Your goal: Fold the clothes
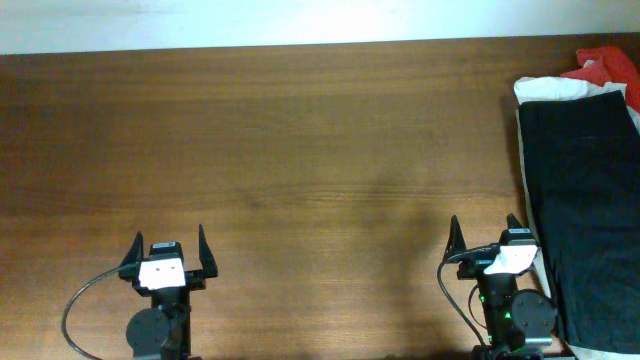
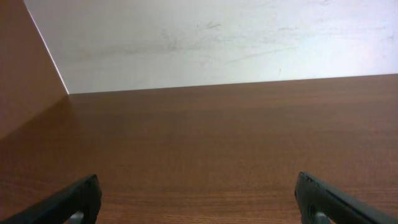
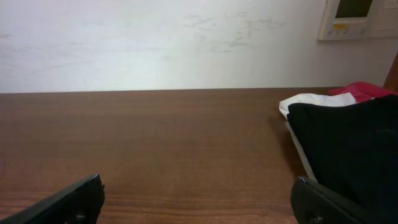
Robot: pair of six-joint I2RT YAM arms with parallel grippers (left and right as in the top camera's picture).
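Note:
A pile of clothes lies at the table's right edge: a black garment [image 1: 585,200] on top, a white one [image 1: 548,88] under it and a red one [image 1: 612,63] at the far end. The pile also shows in the right wrist view, black [image 3: 348,143], white [image 3: 305,101], red [image 3: 364,90]. My right gripper [image 1: 487,232] is open and empty at the front edge, just left of the black garment. My left gripper [image 1: 168,245] is open and empty at the front left, far from the clothes. Its fingers show in the left wrist view [image 2: 199,199], and the right gripper's fingers in the right wrist view [image 3: 198,199].
The brown wooden table [image 1: 300,150] stretches bare between the arms and the pale back wall [image 3: 155,43]. A wall control panel [image 3: 357,15] hangs at the far right. A brown side wall [image 2: 25,74] stands at the left.

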